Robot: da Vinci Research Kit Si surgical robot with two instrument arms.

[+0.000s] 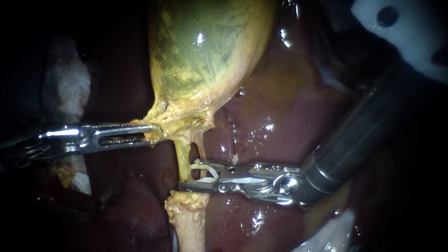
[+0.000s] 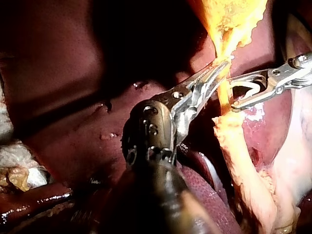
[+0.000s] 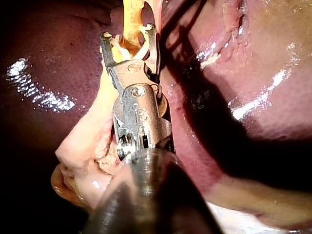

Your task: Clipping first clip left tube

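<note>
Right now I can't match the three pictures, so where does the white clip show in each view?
Endoscope view: clip held in the right tool's jaws, at the tube below the gallbladder.
Left wrist view: clip in the right tool's jaws, beside the left tool.
Right wrist view: clip between its own jaws.
Shared landmark: the yellow tube.

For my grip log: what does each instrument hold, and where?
Left instrument holds the gallbladder at its lower neck. Right instrument carries a clip astride the tube, not closed.
</note>
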